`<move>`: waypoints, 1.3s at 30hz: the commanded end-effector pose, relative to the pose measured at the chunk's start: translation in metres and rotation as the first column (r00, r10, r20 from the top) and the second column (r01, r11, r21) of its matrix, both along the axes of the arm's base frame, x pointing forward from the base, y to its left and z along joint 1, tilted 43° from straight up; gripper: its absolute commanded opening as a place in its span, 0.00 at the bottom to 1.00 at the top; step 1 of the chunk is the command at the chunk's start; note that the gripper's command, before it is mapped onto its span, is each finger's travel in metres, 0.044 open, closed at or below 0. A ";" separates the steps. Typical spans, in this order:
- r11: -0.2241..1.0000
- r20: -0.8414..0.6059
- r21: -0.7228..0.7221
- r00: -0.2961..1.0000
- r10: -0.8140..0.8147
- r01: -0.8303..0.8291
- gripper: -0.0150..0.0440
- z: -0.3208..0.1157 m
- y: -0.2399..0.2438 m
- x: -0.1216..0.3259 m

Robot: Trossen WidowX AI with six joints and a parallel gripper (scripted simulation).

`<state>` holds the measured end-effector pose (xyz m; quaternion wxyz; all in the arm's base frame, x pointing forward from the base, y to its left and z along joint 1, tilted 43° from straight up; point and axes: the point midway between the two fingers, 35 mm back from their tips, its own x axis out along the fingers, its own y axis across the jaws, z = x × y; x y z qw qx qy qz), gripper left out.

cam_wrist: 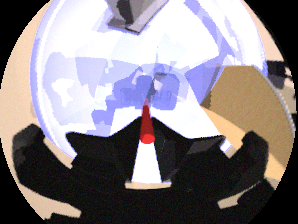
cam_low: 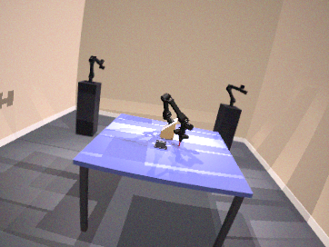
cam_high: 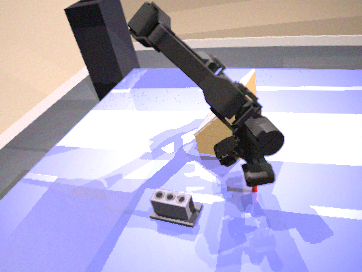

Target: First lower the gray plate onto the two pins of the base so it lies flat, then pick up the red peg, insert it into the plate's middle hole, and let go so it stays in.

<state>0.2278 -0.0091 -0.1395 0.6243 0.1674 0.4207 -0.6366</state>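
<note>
The gray plate (cam_high: pixel 172 206) (cam_low: pixel 161 143), a thick block with three round holes along its top, sits flat on the darker base (cam_high: pixel 197 214) left of the arm; both show partly at the top edge of the wrist view. The base's pins are not distinguishable. The red peg (cam_high: pixel 255 189) (cam_low: pixel 179 144) (cam_wrist: pixel 146 123) stands upright, to the right of the plate in the top view. My gripper (cam_high: pixel 254 184) (cam_wrist: pixel 147 132) is over the peg, with its fingers drawn in against both sides of it. The black fingers hide part of the peg in the top view.
A tan wedge-shaped block (cam_high: pixel 212 138) (cam_low: pixel 167 132) (cam_wrist: pixel 245 92) with a white top stands behind the gripper, close to the arm. The blue table (cam_high: pixel 55 210) (cam_low: pixel 114 156) carries everything. Black pedestals with small arms stand beyond the table.
</note>
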 end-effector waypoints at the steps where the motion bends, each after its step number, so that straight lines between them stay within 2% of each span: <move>1: 1.000 -0.002 -0.004 1.000 0.004 -0.004 0.25 0.000 -0.001 0.000; 12: 1.000 -0.002 -0.003 1.000 0.004 -0.004 0.25 0.004 0.004 0.002; 37: 1.000 -0.001 0.002 1.000 0.005 -0.005 0.25 0.059 0.057 0.019; 39: 1.000 -0.014 -0.006 1.000 0.008 -0.008 0.25 0.051 0.049 0.015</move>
